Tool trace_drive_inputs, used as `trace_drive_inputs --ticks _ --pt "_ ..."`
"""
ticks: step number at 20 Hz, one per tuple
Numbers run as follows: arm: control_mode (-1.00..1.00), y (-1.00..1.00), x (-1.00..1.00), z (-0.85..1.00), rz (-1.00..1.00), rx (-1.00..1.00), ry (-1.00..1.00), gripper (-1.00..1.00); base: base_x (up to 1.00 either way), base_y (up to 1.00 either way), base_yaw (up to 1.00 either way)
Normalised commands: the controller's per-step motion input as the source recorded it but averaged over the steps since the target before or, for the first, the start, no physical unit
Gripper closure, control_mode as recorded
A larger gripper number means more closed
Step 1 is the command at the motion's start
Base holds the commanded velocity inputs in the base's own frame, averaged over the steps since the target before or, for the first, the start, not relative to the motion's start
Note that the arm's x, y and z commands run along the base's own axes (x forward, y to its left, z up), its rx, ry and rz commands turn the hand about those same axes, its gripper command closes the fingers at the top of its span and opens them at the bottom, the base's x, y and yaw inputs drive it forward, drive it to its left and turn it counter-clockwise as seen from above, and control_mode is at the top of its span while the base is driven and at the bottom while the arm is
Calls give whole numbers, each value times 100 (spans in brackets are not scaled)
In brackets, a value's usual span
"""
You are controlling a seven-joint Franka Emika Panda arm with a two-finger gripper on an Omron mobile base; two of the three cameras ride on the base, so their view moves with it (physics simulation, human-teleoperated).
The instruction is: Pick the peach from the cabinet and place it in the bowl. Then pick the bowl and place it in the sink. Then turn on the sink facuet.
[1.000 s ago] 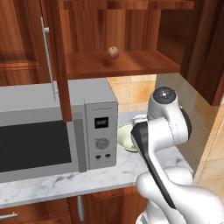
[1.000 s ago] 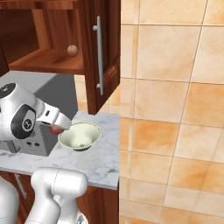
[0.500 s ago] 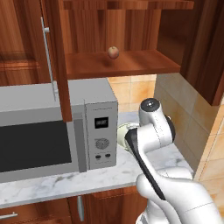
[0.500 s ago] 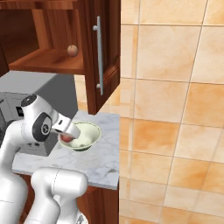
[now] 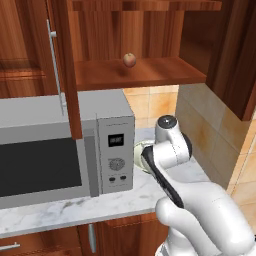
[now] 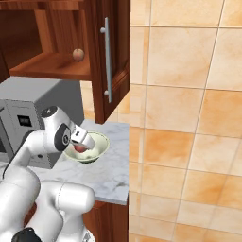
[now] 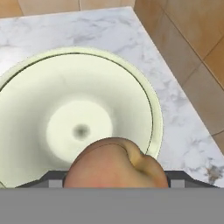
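Pincer (image 6: 81, 147) w/ peach (image 7: 114, 163) clamped btwn fingers has dropped lower, now over bowl (image 7: 78, 113) interior.

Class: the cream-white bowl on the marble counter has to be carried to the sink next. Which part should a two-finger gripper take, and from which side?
Take the bowl by its thin rim, coming from above, one finger inside the wall and one outside. It sits upright and looks too wide to span. The side towards the counter's open edge seems best, since the microwave crowds the other. The peach is still in the gripper.
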Motion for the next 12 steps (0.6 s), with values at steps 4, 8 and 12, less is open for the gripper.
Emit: trace_drive_inputs --ticks 4,8,12 --pt "-100 0 46 -30 0 2 5 100 0 0 0" --pt "-100 1 36 -33 0 1 4 100 0 0 0" --pt "-100 3 25 -40 0 0 5 100 0 0 0"
